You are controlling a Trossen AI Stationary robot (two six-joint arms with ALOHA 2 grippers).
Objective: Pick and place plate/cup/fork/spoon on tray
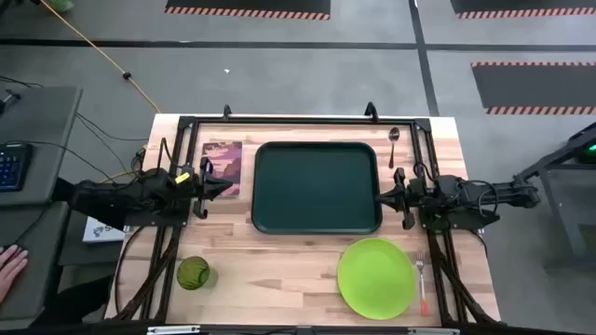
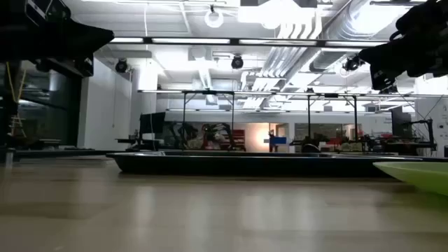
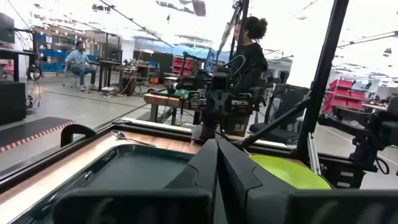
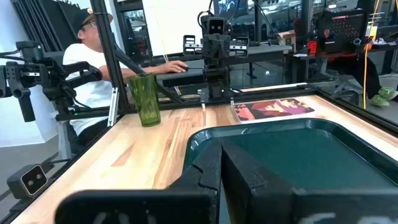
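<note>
The dark-green tray [image 1: 317, 186] lies empty at the table's middle, toward the far side. The lime-green plate [image 1: 376, 276] lies flat near the front right, with the orange-handled fork [image 1: 423, 284] just right of it. The green cup [image 1: 194, 273] stands upright at the front left. The silver spoon [image 1: 394, 142] lies by the tray's far right corner. My left gripper [image 1: 226, 186] hovers shut and empty at the tray's left edge. My right gripper [image 1: 382, 196] hovers shut and empty at the tray's right edge.
A picture card [image 1: 223, 166] lies left of the tray, under my left gripper. A black frame [image 1: 298, 121] runs round the table's far and side edges. A person [image 4: 93, 74] sits beyond the table's left side, a hand [image 1: 9, 270] showing there.
</note>
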